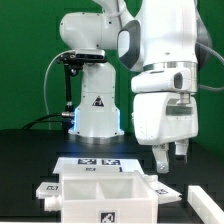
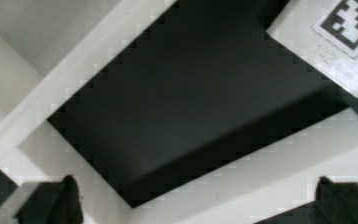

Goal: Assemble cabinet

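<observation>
The cabinet box [image 1: 100,192] is white, has inner compartments and a marker tag on its front, and stands at the front middle of the black table. A flat white panel [image 1: 42,188] lies at its left and another [image 1: 200,196] at its right. My gripper [image 1: 171,157] hangs open above the table, to the right of the box and behind it, and holds nothing. In the wrist view the two dark fingertips [image 2: 51,203] stand far apart. Below the gripper [image 2: 197,205] are the box's white wall [image 2: 247,165], the black table [image 2: 185,110] and a tag [image 2: 345,25].
The marker board [image 1: 92,160] lies flat behind the box. The arm's white base [image 1: 97,110] stands at the back middle, with a black stand and cables [image 1: 66,80] at its left. A green wall closes the back.
</observation>
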{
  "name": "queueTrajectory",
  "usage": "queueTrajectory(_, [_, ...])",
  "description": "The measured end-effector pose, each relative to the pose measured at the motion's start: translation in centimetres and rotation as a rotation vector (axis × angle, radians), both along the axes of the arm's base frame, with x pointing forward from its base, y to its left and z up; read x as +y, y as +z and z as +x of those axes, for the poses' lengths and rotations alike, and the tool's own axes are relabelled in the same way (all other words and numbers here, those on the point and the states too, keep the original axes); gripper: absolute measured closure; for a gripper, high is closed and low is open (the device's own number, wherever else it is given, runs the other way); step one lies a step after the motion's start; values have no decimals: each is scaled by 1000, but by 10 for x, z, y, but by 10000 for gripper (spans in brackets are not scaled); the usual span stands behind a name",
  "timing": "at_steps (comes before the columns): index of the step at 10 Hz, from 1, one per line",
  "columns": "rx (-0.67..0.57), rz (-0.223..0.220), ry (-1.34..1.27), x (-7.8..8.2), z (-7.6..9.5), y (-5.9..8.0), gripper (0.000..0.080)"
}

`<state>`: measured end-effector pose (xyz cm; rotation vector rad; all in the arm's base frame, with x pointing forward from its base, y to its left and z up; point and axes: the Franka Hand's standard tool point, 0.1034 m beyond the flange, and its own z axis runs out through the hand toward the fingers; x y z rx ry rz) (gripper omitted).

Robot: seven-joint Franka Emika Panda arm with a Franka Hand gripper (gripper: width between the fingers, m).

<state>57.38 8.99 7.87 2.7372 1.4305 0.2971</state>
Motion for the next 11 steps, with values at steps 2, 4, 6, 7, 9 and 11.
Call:
queueTrajectory(2, [1,0,0,0,-1,0,149])
queueTrajectory(4, [2,0,-1,0,-1,-1,149])
queueTrajectory(6, [0,-10,28,-5,0,0,149])
queueTrajectory(7, [-8,-32,90,-20,1,6,149])
queueTrajectory(9, [16,-70,173,-46,2,14,149])
queueTrajectory(11, [27,-75,175,-49,4,17,149])
